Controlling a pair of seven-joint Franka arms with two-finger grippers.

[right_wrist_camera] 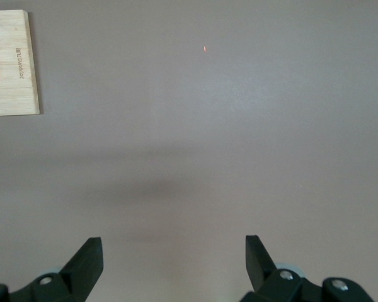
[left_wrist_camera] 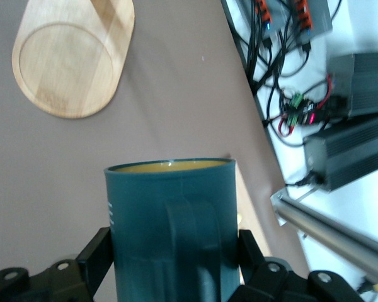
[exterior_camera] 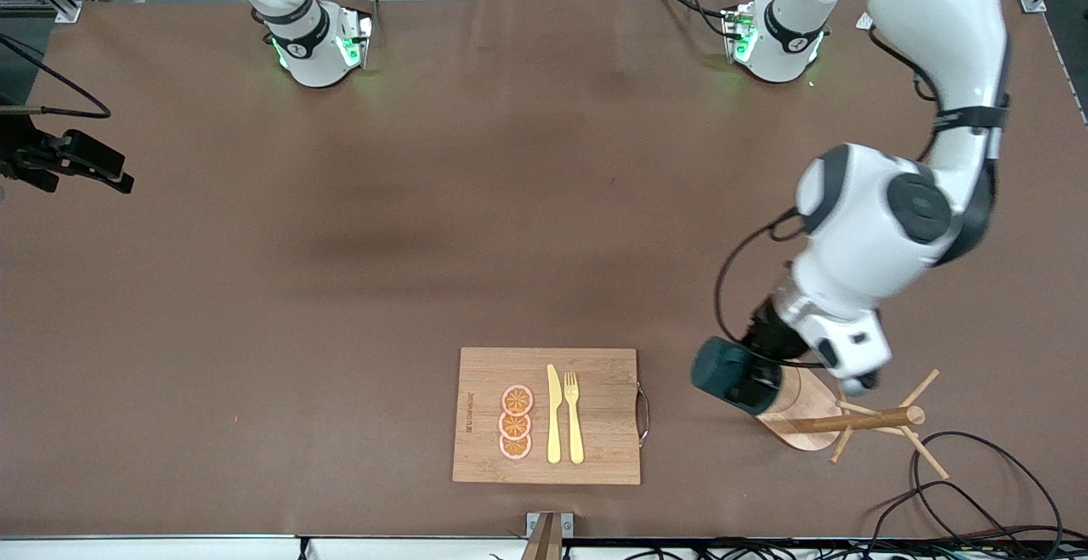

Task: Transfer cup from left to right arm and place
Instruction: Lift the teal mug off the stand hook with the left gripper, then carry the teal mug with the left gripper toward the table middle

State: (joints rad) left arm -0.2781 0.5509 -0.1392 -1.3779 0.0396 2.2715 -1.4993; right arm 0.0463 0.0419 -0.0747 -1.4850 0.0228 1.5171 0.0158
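Left gripper [exterior_camera: 755, 356] is clamping the cup [exterior_camera: 735, 375] between its fingers in the front view, holding it tilted in the air over the wooden mug tree [exterior_camera: 837, 421] at the left arm's end of the table [exterior_camera: 340, 288]. That rack's round base is peeking out just beside the cup, with its pegs fanning out toward the cables at the table's edge. A bamboo cutting board [exterior_camera: 547, 415] is sitting toward the middle of the table, well apart from the cup and close to the front camera, carrying three orange slices [exterior_camera: 516, 422], a yellow knife [exterior_camera: 553, 415] and a yellow fork [exterior_camera: 574, 417] side by side. The right gripper [exterior_camera: 76, 161] is waiting out at the right arm's end of the table, well apart from everything.

Over to the left wrist view: the cup [left_wrist_camera: 170, 226] is in the lower middle of the frame, handle facing the camera, tan-yellow rim showing, and the black fingers [left_wrist_camera: 97, 255] are pressing on both sides of it. The wooden base [left_wrist_camera: 69, 60] is lying on the table past the cup's mouth.

Right wrist view now: the right gripper [right_wrist_camera: 174, 261] is hanging with its fingers [right_wrist_camera: 88, 258] spread wide and nothing between them, bare brown table underneath. A corner of the cutting board [right_wrist_camera: 12, 63] is showing at the frame's edge.
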